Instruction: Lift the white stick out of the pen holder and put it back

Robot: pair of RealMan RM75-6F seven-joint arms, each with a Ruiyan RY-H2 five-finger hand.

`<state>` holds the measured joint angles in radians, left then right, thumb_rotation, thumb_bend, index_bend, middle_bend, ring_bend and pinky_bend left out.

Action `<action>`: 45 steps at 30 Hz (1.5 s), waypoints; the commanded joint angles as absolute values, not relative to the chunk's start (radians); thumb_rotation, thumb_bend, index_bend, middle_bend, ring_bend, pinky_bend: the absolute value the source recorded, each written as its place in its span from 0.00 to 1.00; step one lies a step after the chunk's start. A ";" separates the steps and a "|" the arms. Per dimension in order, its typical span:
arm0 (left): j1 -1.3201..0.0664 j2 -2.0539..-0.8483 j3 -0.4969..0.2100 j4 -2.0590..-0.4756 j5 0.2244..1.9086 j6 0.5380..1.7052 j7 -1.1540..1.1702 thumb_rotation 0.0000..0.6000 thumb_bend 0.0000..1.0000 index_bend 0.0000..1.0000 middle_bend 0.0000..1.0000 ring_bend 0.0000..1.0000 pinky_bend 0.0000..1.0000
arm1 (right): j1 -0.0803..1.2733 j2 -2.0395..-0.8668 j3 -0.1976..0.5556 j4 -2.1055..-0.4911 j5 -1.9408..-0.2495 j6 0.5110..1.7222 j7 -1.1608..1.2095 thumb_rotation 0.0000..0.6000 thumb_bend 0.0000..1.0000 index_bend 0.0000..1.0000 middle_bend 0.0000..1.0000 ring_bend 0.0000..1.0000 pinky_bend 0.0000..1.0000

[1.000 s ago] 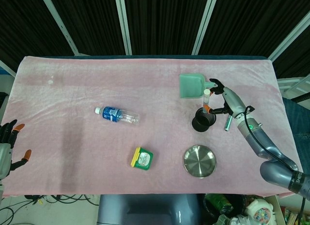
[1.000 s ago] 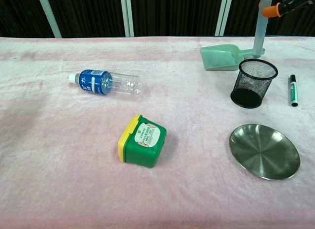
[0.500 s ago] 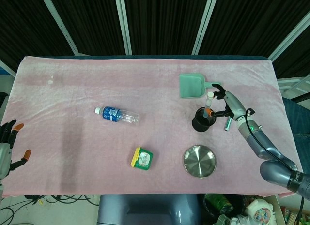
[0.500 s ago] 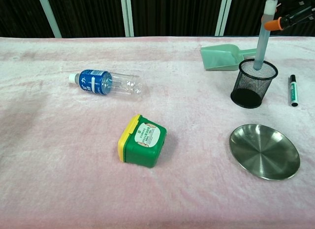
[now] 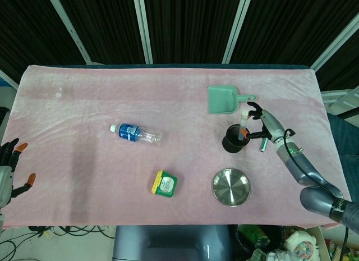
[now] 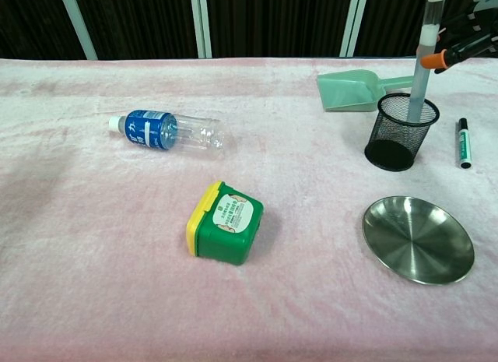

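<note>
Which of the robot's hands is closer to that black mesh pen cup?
The right. The right hand is right above the pen holder, holding the white stick whose lower end is inside it. The left hand hangs at the table's far opposite edge.

Hidden/cut off | my left hand [image 5: 10, 171]: cropped by head view's left edge | my right hand [image 6: 467, 41]: mostly beyond chest view's right edge | white stick [image 6: 424, 62]: lower end veiled inside pen holder [image 6: 401, 132] mesh | marker [image 6: 464, 142]: label unreadable
</note>
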<state>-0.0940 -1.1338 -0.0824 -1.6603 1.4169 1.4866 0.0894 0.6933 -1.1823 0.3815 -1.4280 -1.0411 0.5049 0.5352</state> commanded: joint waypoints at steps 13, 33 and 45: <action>-0.095 -1.133 -0.083 -1.661 1.416 1.484 0.090 1.00 0.33 0.12 0.02 0.00 0.00 | 0.709 -1.250 0.351 -1.348 -1.068 0.483 0.560 1.00 0.38 0.63 0.06 0.20 0.21; -0.095 -1.133 -0.082 -1.662 1.414 1.482 0.091 1.00 0.33 0.12 0.02 0.00 0.00 | 0.737 -1.310 0.315 -1.272 -1.098 0.422 0.568 1.00 0.36 0.59 0.05 0.18 0.20; -0.096 -1.132 -0.081 -1.663 1.413 1.479 0.095 1.00 0.33 0.12 0.02 0.00 0.00 | 0.748 -1.322 0.305 -1.259 -1.095 0.415 0.550 1.00 0.35 0.49 0.05 0.16 0.20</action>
<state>-0.0957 -1.1322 -0.0811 -1.6631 1.4126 1.4792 0.0948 0.7484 -1.3225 0.3045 -1.2591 -1.0952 0.4154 0.5505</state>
